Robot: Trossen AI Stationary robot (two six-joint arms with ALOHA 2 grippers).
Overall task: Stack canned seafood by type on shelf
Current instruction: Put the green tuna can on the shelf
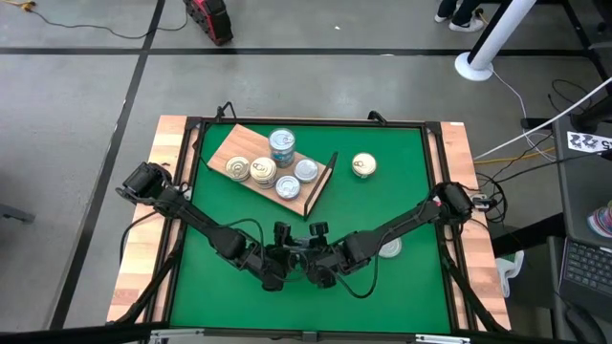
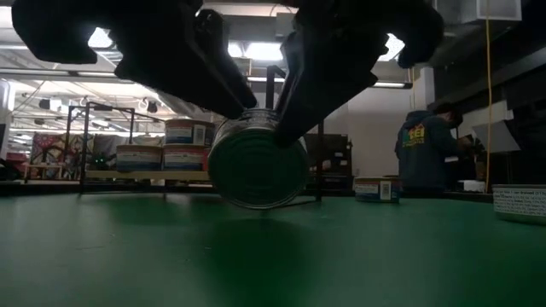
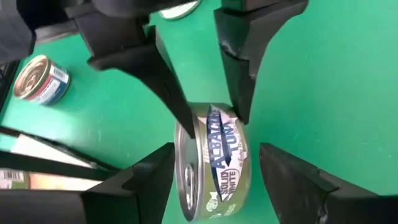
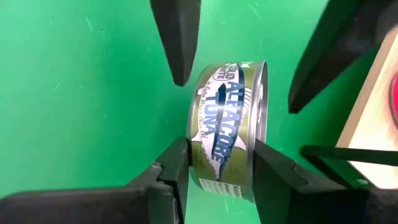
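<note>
Olive-labelled tuna can (image 4: 230, 127) — right end effector (image 4: 219, 163) clamps it.

A lab: concrete floor (image 1: 76, 143), taped cables, ceiling strip lights (image 2: 102, 38).

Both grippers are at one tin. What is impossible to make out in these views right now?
- High view: the held tin is hidden under the left gripper and right gripper.
- High view: the nearer loose tin is partly covered by the right arm, so its type is unknown.
- High view: labels of the shelf tins on the shelf are too small to read.
- Low view: the held tin's label is in shadow.
</note>
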